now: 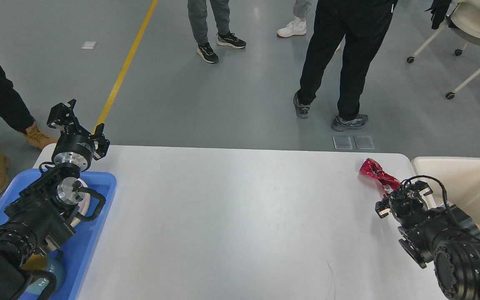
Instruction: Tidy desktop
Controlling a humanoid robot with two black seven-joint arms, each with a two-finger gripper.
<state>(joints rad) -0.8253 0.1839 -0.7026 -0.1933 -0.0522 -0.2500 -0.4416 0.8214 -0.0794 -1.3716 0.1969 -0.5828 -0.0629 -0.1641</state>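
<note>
Near the far right corner of the desktop (231, 216), a crumpled red wrapper (376, 173), judged light, soft and best pinched at its near twisted end, is met by the right gripper (392, 192), its grip unclear, while the left gripper (75, 125) is held open.

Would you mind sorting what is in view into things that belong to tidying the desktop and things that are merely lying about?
Belongs to the job:
- desktop
- red crumpled wrapper on it
- cream bin beside it
- blue tray
- right gripper, at the wrapper
- left gripper, open

Just about:
- bystanders' legs
- wheeled chair
- yellow floor line
</note>
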